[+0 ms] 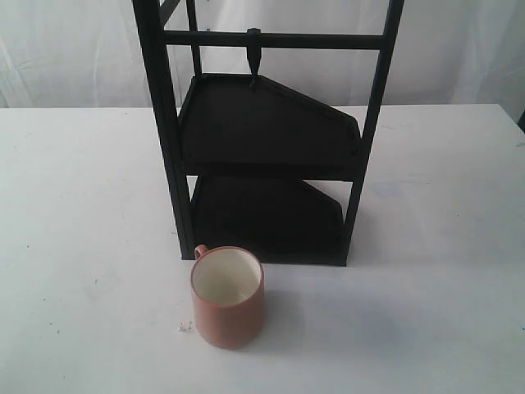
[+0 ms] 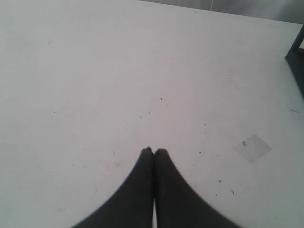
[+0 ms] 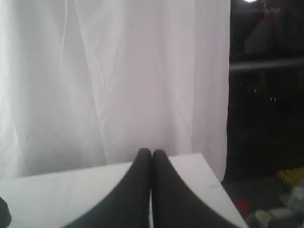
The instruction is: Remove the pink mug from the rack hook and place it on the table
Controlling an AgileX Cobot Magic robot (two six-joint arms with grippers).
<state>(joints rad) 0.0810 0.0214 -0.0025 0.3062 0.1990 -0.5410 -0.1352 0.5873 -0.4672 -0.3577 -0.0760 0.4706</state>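
The pink mug (image 1: 228, 296) stands upright on the white table (image 1: 426, 312), just in front of the black rack (image 1: 262, 156), its thin handle turned toward the rack. The rack hook (image 1: 253, 59) hangs bare from the top crossbar. Neither gripper shows in the exterior view. In the left wrist view my left gripper (image 2: 153, 151) is shut with nothing in it, over bare table (image 2: 95, 85). In the right wrist view my right gripper (image 3: 151, 152) is shut and holds nothing, pointing past the table's far corner (image 3: 194, 164) at a white curtain.
A corner of the rack's base (image 2: 297, 57) shows in the left wrist view, and a scuffed patch (image 2: 251, 147) marks the table there. A white curtain (image 3: 114, 80) backs the table. Beyond its edge lies a dark area with clutter (image 3: 270, 209).
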